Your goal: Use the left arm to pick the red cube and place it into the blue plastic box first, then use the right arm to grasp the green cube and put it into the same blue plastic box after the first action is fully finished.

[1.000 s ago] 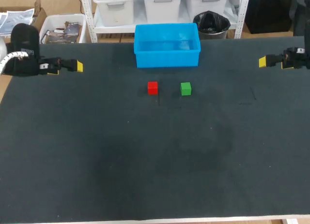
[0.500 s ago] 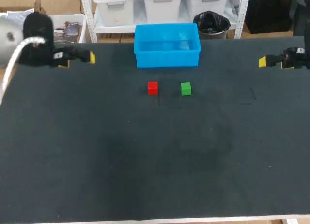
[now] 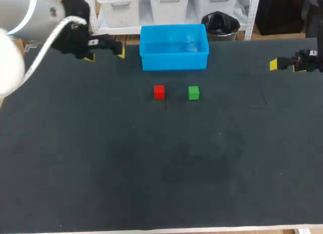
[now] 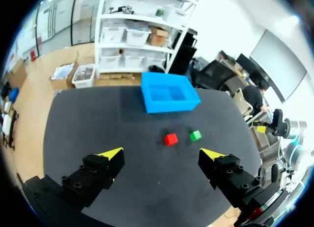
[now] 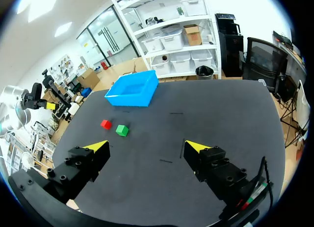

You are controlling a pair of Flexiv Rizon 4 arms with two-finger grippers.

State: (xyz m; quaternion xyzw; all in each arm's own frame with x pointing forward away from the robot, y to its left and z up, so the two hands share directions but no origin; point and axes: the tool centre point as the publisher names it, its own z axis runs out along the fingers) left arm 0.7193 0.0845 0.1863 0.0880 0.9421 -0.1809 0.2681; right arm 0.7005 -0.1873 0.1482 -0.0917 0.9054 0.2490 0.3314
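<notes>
The red cube (image 3: 159, 91) and the green cube (image 3: 193, 92) sit side by side on the dark table, just in front of the blue plastic box (image 3: 174, 46), which looks empty. My left gripper (image 3: 105, 51) hovers open at the back left, left of the box and well away from the cubes. From the left wrist, the red cube (image 4: 170, 138), green cube (image 4: 195, 135) and box (image 4: 169, 92) lie far ahead of the open left gripper (image 4: 164, 154). My right gripper (image 3: 273, 65) stands open at the far right. Its wrist view shows the open right gripper (image 5: 147, 146), red cube (image 5: 105, 123), green cube (image 5: 121, 130) and box (image 5: 132, 89).
The table (image 3: 161, 163) is a wide dark mat with nothing else on it in front of the cubes. Its front edge runs along the near side of the head view.
My left arm has risen and swung right along the back of the table, toward the box. The right arm and both cubes have stayed put.
</notes>
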